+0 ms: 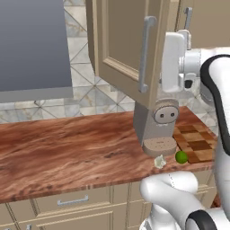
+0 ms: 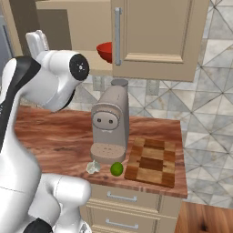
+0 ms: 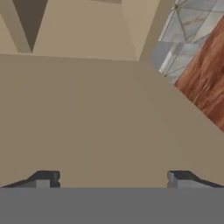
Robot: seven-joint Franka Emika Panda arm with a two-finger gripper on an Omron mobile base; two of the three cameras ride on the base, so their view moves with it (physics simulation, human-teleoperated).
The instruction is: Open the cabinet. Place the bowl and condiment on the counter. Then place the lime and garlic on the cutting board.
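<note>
The gripper (image 3: pixel 113 178) is wide open and holds nothing. Its two dark tips sit far apart, right up close to a flat beige part of the cabinet (image 1: pixel 123 42), whose door is swung open. Inside, on the shelf, sits the red bowl (image 2: pixel 105 51). Far below the gripper, on the counter (image 1: pixel 67 148), the garlic (image 2: pixel 93 167) and then the lime (image 2: pixel 117 169) lie in front of a coffee machine (image 2: pixel 109 125). The cutting board (image 2: pixel 152 162) is just past the lime.

I see the open cabinet door (image 1: pixel 128 42) jutting out at upper centre, blocking that side; the coffee machine (image 2: pixel 109 125) stands beneath; counter (image 1: pixel 58 143) at left lies free.
</note>
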